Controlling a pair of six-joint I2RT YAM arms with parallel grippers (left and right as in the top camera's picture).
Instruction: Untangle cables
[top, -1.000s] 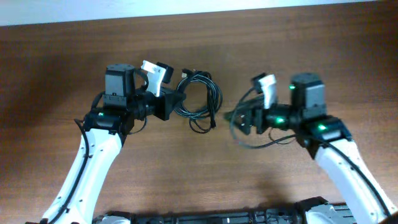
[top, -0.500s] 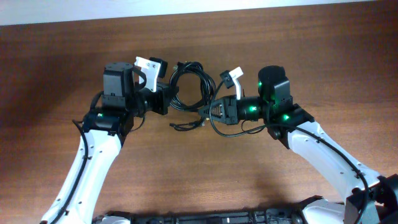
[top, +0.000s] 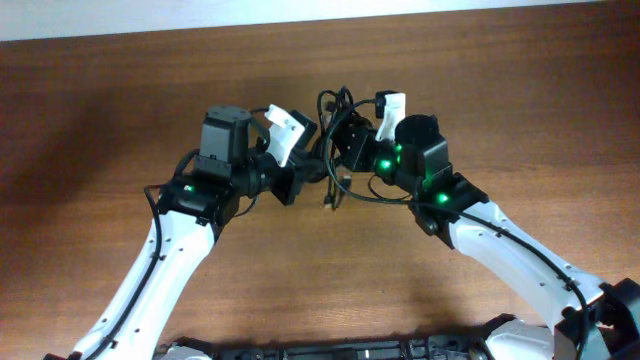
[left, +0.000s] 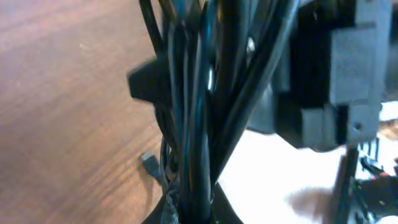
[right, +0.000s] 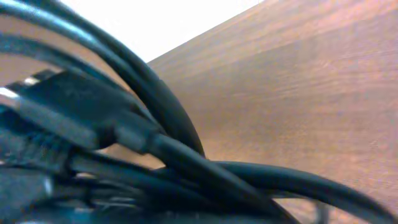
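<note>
1. Position. The thin black flexible cables are gathered as 1 bunch between the 2 arms. The bunch lies nearer the far edge of the brown wooden counter than the near edge, about midway between its left and right edges. A loop stands toward the far edge, and a loose strand trails toward the near edge.

2. Pincers. The left gripper appears clamped narrow on the cables. In the left wrist view the cords converge to 1 pinch point at the bottom. The right gripper sits against the same bunch. Its wrist view is filled by cords and a moulded black plug with a metallic tip. The fingers are hidden, so its state cannot be told.

3. Handling. Expect light, limp, smooth-jacketed cords that slide under tension and spring back into coils. The best hold is probably 1 single strand just behind a plug, not the whole bunch, because the plug body resists slipping.

4. Markings. No brand, label or writing is legible.
</note>
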